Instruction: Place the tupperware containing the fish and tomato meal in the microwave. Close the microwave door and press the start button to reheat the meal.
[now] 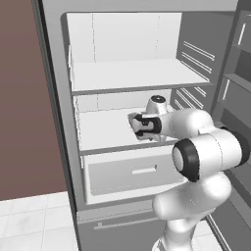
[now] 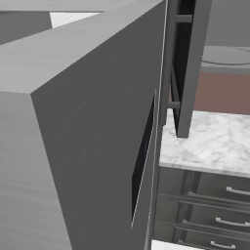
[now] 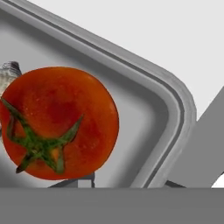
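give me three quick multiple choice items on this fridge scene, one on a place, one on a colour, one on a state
1. Where does the tomato lie?
A. in the tupperware
B. on the floor
C. on the marble counter

2. What colour is the tomato's stem?
A. blue
B. green
C. white

3. How does the fridge stand?
A. door shut
B. open, with the arm reaching in
C. tipped over

Key: 1 A, the hand view shows the container's rim curving around it. 2 B, a green star-shaped stem lies on the red skin. 3 B, the left base view shows bare shelves and the gripper over the middle shelf.
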